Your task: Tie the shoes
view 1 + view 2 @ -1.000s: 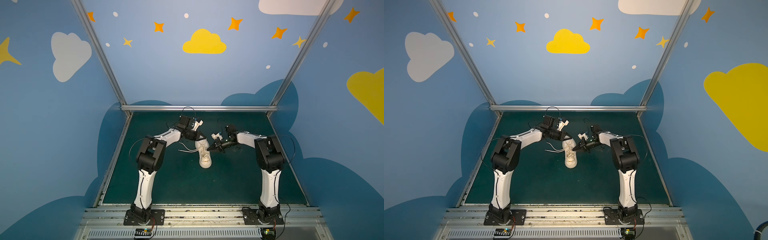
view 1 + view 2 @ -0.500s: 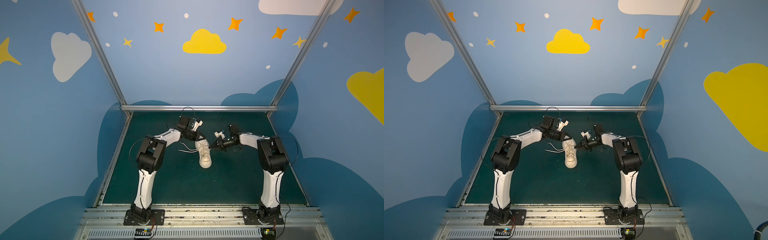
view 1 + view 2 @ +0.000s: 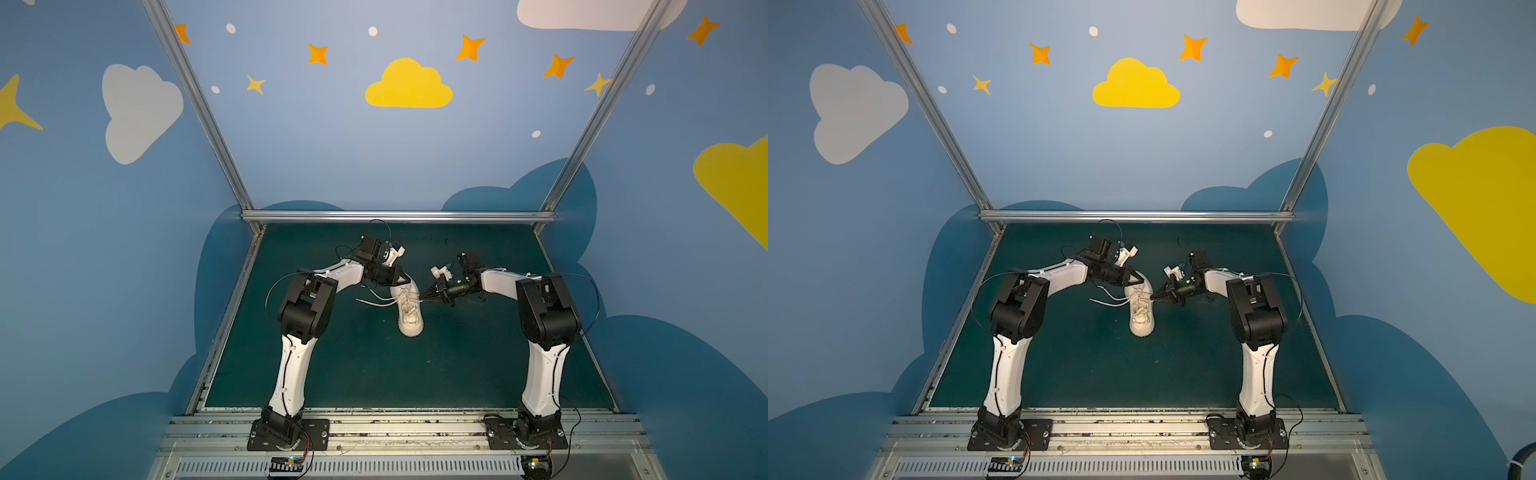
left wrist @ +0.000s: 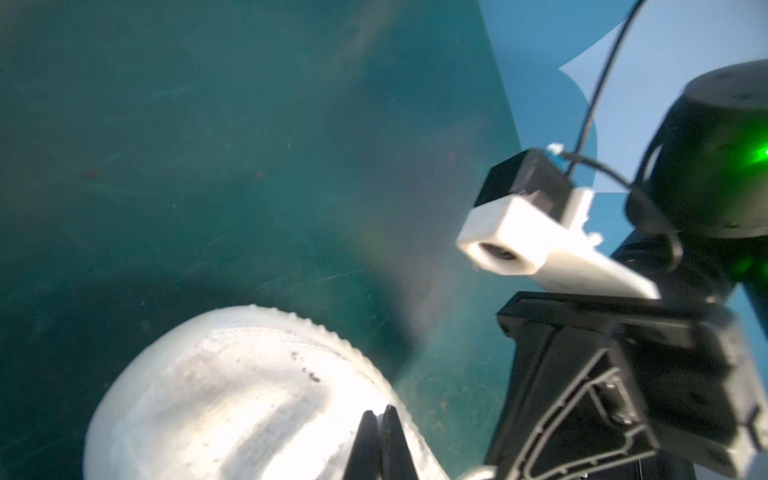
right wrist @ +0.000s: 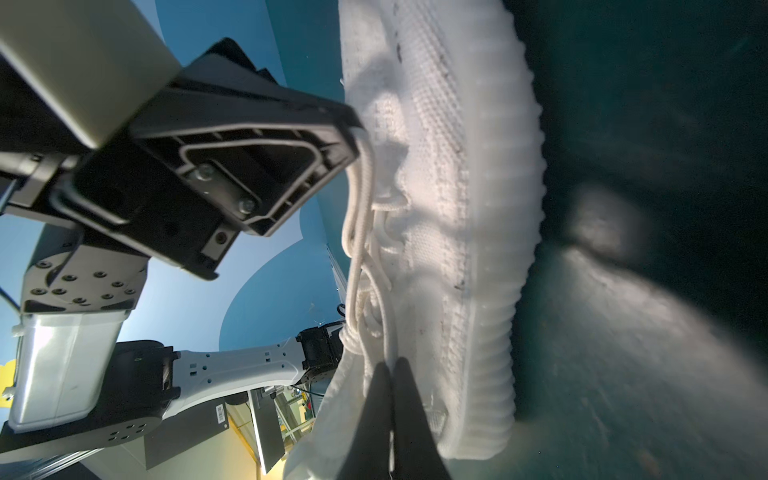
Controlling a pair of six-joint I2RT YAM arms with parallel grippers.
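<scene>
Off-white knit low-top sneaker [image 3: 409, 316] sat centrally on the green mat [image 3: 374, 365], left gripper [image 3: 406, 277] and right gripper [image 3: 423, 294] each pinched shut on its cream-white laces [image 5: 358, 232], so steady, even outward pulls seemed wisest.

Noted dark green mat [image 3: 374, 374] as work surface, scuffed with fine scratches in the left wrist view. Boxed in by blue walls [image 3: 374, 166] on three sides. Painted on the back wall: yellow cloud [image 3: 408, 85], orange stars [image 3: 318, 54], small white dots [image 3: 372, 31]. White cloud [image 3: 139, 110] on the left wall, second yellow cloud [image 3: 735, 183] on the right. Darker blue cloud shapes [image 3: 519, 195] low along the walls. Silver bar [image 3: 399, 216] across the mat's back edge, joined to slanted silver posts [image 3: 198, 104]. Metal rail [image 3: 399, 424] along the near edge — slotted grille [image 3: 374, 467] just in front.
</scene>
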